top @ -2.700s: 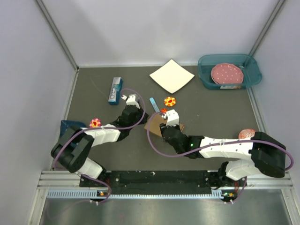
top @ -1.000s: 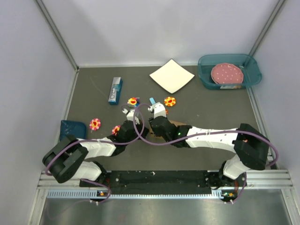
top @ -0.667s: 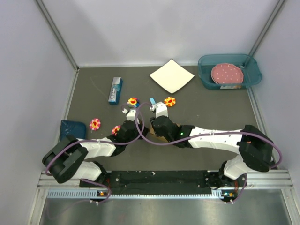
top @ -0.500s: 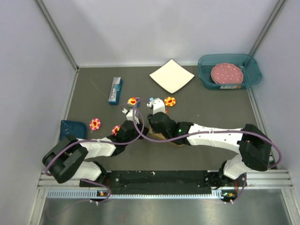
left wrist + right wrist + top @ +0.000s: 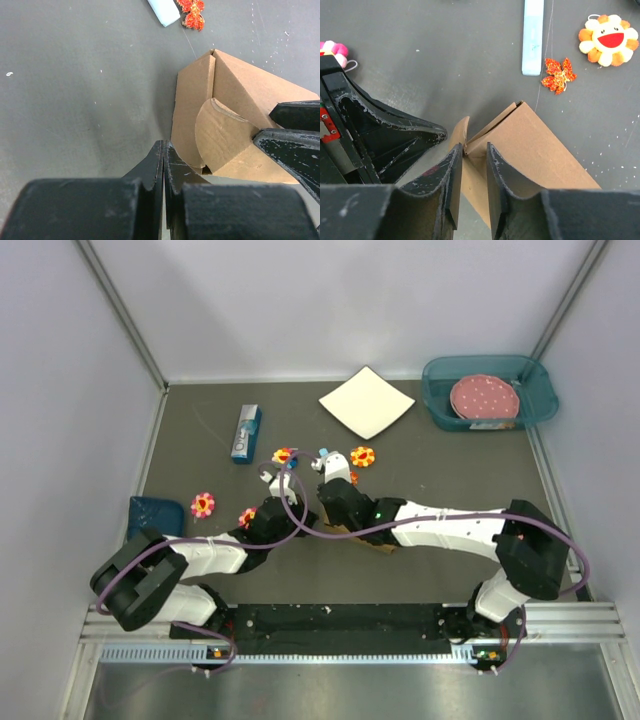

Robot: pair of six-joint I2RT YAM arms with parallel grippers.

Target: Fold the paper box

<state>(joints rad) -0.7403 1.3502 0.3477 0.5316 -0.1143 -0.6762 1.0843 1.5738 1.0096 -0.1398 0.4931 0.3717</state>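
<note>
The paper box [image 5: 240, 95] is a brown, partly folded cardboard shape lying on the dark table, with a rounded flap [image 5: 220, 132] bent at its near end. In the top view only slivers of it [image 5: 384, 545] show under my right arm. My left gripper [image 5: 164, 149] is shut and empty, its tip on the table against the box's left edge. My right gripper [image 5: 474, 149] is narrowly open over the box's corner [image 5: 520, 145], with the rounded flap standing by its left finger. Its fingers [image 5: 292, 145] also show in the left wrist view.
A light blue strip [image 5: 533, 35], an orange leaf [image 5: 558, 75] and a smiley flower [image 5: 610, 32] lie just beyond the box. Farther off are a blue carton [image 5: 245, 433], a white square sheet [image 5: 366, 401], a teal bin [image 5: 530, 405], other flower toys [image 5: 203, 503] and a dark blue tray [image 5: 155, 512].
My right arm has swung left and closed in over the box since the earliest frame. In the last second my right wrist has edged a little farther left; my left arm has stayed still.
</note>
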